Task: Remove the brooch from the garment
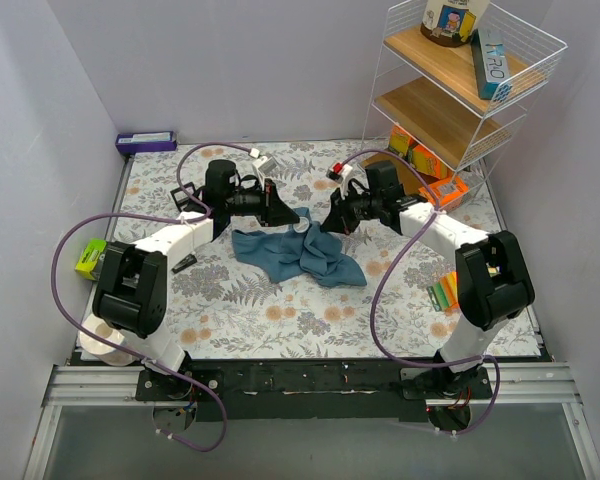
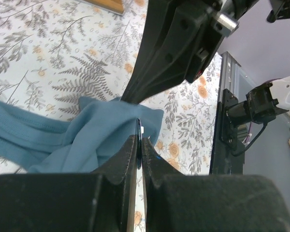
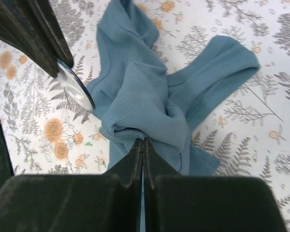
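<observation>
Top external: jar, box on shelf; garment on table

The top camera looks down from above and behind the arm bases, far enough back to take in the whole table with the shirt at its middle. Each wrist camera sits close over the cloth, sighting along its own fingers: the left gripper view faces the right arm, the right gripper view the left. All three share the bunched shirt.
</observation>
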Robot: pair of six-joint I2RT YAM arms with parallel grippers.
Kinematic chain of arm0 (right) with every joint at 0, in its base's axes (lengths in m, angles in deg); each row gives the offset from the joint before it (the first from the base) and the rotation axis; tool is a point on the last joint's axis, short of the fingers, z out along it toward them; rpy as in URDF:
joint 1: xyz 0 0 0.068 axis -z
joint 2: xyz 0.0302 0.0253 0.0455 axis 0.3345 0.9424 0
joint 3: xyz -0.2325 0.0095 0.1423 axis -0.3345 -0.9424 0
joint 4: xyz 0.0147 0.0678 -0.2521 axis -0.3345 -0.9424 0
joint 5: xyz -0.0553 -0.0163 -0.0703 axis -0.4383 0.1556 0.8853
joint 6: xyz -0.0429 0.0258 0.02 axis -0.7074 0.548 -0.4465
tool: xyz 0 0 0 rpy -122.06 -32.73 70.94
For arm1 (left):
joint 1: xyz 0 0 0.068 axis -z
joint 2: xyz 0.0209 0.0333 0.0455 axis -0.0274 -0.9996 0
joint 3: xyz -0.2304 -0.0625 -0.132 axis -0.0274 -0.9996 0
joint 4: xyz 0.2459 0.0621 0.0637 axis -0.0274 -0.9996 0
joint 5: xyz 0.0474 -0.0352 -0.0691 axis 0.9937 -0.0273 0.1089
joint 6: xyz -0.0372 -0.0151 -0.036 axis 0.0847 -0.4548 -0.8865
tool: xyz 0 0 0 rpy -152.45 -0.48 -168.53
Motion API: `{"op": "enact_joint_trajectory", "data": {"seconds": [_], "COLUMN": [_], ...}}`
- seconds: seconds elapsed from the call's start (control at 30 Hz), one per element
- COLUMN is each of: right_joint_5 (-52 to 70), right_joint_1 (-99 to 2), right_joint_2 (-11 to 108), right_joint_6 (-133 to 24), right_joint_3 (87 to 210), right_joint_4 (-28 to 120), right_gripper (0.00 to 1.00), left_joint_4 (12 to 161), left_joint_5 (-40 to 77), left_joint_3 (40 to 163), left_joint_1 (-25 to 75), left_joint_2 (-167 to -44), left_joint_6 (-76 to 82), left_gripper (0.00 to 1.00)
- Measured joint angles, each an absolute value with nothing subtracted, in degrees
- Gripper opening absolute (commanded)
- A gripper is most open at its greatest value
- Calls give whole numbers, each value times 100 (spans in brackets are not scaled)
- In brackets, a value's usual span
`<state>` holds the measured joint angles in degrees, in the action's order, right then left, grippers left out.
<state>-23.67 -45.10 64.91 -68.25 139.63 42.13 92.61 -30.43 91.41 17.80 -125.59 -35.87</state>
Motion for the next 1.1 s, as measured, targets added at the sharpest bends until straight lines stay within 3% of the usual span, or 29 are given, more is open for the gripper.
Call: {"op": "enact_joint_trajectory", "data": {"seconds": [0.07, 0.1, 0.13, 0.33, 0.47, 0.7, 0.83, 1.0, 1.1], "right_joint_5": [-2247, -2240, -2254, -2971, -3709, -4586, -4826, -4942, -4997], "right_joint_1": [-4436, -4366, -4274, -3887, -4154, -4517, -4517, -4519, -4517], "right_joint_2": [6526, 6526, 6526, 6526, 6526, 6725, 6849, 6858, 6860], "right_joint_6": [-6821, -6819, -6819, -6675, -6303, -5453, -5118, -4788, -4664], "right_joint_3": [14030, 14070, 14126, 14430, 14498, 14507, 14533, 14537, 14537], "right_joint_4": [4147, 4086, 4023, 3916, 4169, 4945, 5172, 5408, 5544], "right_gripper": [4, 12, 27, 56, 66, 62, 48, 42, 28], "left_joint_4": [9097, 8992, 8896, 9267, 10358, 11949, 12323, 12504, 12526], "left_joint_5": [-2988, -2957, -2940, -3250, -3792, -4310, -4382, -4393, -4398], "left_joint_3": [9141, 9141, 9141, 8828, 8512, 8315, 8317, 8319, 8324], "left_joint_1": [1697, 1656, 1614, 1433, 1426, 1433, 1429, 1426, 1424], "left_joint_2": [-12546, -12537, -12522, -12238, -12150, -12185, -12281, -12388, -12404], "left_joint_6": [-3491, -3434, -3388, -3742, -4652, -5989, -6308, -6487, -6505], "left_gripper": [0, 0, 0, 0, 0, 0, 0, 0, 0]}}
